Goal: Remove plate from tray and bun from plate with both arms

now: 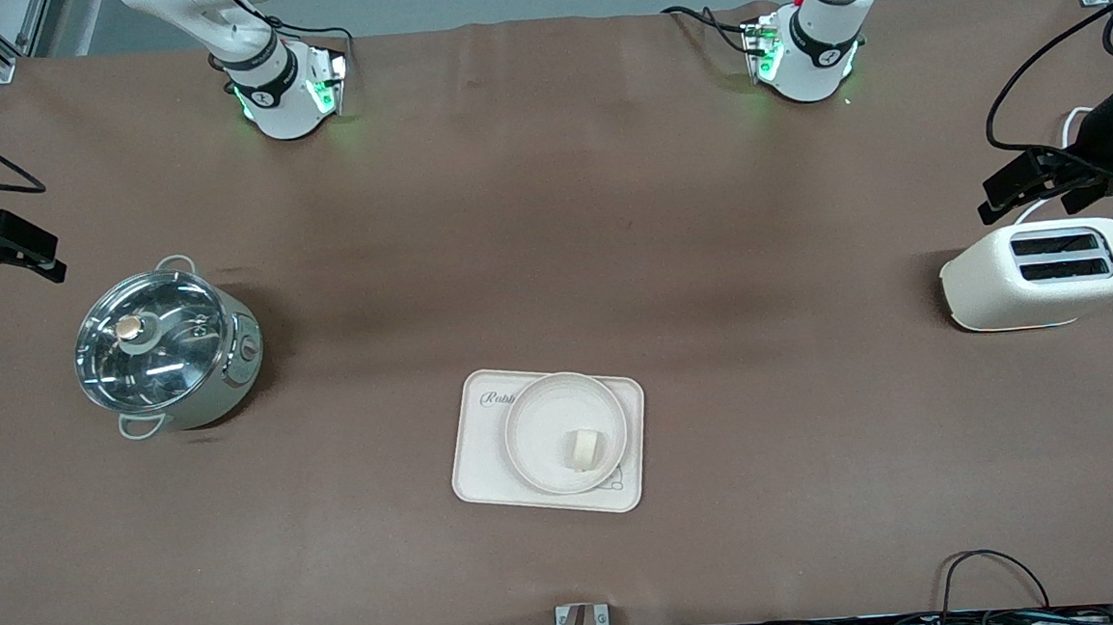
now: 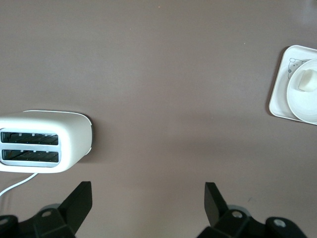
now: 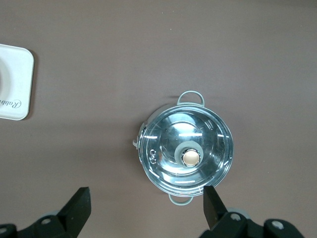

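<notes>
The round cream-white plate (image 1: 535,430) lies on the rectangular cream tray (image 1: 474,462) in the middle of the table, near the front camera. The small pale bun (image 1: 581,449) lies in the plate. The left wrist view also shows the plate (image 2: 303,106) and the bun (image 2: 307,79) on the tray (image 2: 280,94). My left gripper (image 1: 1003,193) is open and empty, up over the table beside the toaster. My right gripper (image 1: 7,259) is open and empty, up over the table beside the pot. Both are far from the plate.
A white two-slot toaster (image 1: 1042,275) stands at the left arm's end; it also shows in the left wrist view (image 2: 44,141). A steel pot with a glass lid (image 1: 164,346) stands at the right arm's end; it also shows in the right wrist view (image 3: 185,153).
</notes>
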Motion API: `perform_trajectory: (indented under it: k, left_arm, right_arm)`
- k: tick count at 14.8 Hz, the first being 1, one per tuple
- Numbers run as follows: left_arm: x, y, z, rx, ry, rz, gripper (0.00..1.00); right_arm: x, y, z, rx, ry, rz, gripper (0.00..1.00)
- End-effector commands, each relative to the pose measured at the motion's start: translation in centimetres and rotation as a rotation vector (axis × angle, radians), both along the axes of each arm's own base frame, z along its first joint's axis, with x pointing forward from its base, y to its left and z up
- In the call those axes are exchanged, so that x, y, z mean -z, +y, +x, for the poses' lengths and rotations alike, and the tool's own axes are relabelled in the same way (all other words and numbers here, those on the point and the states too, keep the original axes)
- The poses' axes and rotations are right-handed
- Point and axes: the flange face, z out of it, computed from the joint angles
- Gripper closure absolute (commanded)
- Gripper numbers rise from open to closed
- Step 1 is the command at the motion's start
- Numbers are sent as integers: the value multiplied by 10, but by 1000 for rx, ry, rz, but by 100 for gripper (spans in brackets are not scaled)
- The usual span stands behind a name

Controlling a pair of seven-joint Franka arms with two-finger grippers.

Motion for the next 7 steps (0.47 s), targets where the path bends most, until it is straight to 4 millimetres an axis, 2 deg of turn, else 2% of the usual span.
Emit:
perform_trajectory:
  k: [1,7]
  left_arm:
    - [-3,3,2,9,3,20,0]
    - [-5,4,2,6,0,21,0]
  right_arm:
    - [-1,2,-7,9,-7,-10,0]
    - [-1,3,-7,9,-9,-10,0]
